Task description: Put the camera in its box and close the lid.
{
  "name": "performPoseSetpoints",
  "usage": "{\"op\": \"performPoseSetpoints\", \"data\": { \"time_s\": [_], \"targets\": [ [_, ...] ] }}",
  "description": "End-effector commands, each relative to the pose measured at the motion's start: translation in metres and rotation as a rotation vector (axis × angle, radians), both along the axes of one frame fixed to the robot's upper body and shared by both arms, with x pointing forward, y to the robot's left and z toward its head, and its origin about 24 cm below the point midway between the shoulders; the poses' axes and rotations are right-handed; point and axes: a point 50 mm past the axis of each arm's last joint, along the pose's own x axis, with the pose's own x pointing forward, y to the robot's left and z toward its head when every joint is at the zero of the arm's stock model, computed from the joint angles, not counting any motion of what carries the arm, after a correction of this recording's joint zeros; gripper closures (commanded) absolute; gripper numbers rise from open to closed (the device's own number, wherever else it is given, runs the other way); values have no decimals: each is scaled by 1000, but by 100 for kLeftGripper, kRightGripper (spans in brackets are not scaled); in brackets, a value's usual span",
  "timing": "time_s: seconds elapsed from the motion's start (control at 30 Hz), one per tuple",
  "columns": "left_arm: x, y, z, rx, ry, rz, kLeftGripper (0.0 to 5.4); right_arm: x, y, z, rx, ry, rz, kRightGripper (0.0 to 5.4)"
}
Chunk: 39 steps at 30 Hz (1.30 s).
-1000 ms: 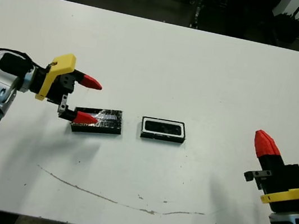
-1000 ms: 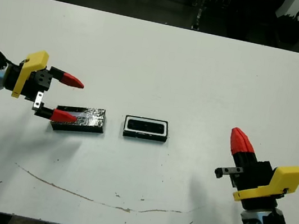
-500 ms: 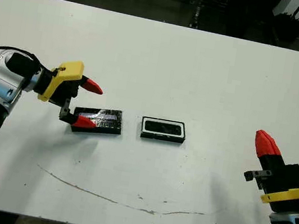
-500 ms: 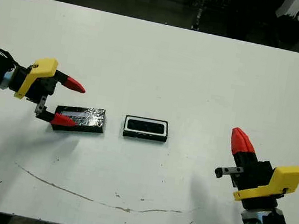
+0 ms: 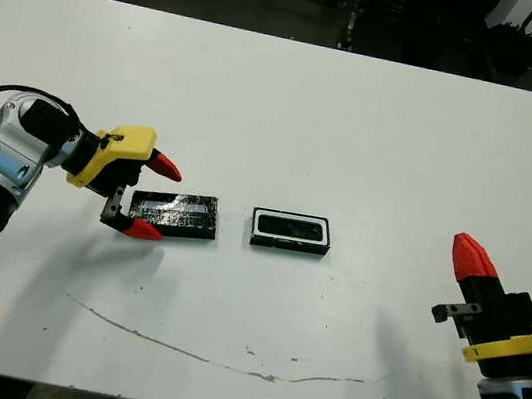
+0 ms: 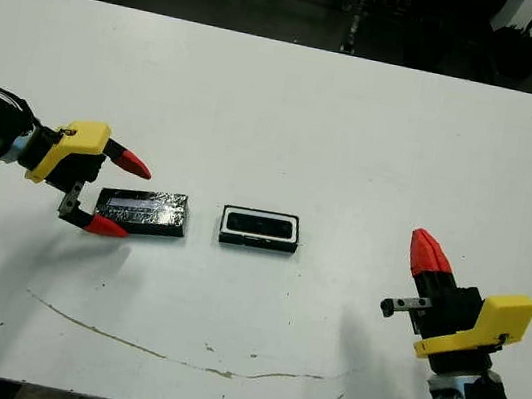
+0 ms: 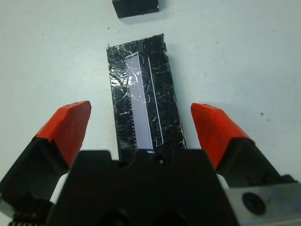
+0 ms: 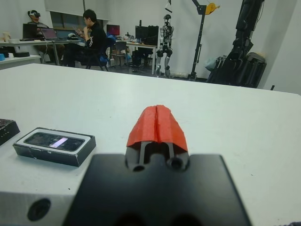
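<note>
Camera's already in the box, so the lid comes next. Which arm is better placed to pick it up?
The left. Its pincer is open, with a fingertip on either side of the lid. The right pincer is shut and sits far off on the other side of the box.

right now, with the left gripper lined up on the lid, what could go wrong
The left gripper is open around one short end of the lid, which lies flat on the table; the fingers may scrape or slide off its crinkly top. The box, with the camera already inside, sits just beyond the lid's other end, so a push could knock it. The right gripper is shut and far off, unable to steady anything.
</note>
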Motion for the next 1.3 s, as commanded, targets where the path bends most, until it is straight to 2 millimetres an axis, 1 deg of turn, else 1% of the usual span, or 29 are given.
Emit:
{"op": "performPoseSetpoints", "data": {
  "time_s": [0.03, 0.23, 0.4, 0.57, 0.7, 0.9, 1.1, 1.17, 1.3],
  "targets": [
    [2, 1, -1, 43, 5, 10, 0, 2, -2, 2, -10, -7, 6, 539],
    [3, 1, -7, 63, 25, 31, 0, 1, -1, 2, 3, 1, 6, 539],
    [2, 3, -10, 15, 45, 75, 0, 1, -2, 2, 4, -1, 9, 539],
    [0, 4, -11, 21, 37, 72, 0, 1, -3, 2, -2, -5, 6, 539],
    [0, 3, -10, 29, 46, 88, 34, 0, -4, 2, -12, -8, 5, 540],
    [-2, 3, -8, 41, 41, 97, 130, 0, -3, 2, -15, -9, -6, 540],
    [-3, 1, -5, 83, 55, 57, 215, 0, -4, 3, -17, -7, -6, 540],
    [-3, 0, -4, 95, 58, 38, 225, 0, -5, 3, -18, -8, -11, 540],
    [-2, 0, -3, 120, 59, 13, 225, 0, -5, 3, -11, -7, -11, 540]
  ]
}}
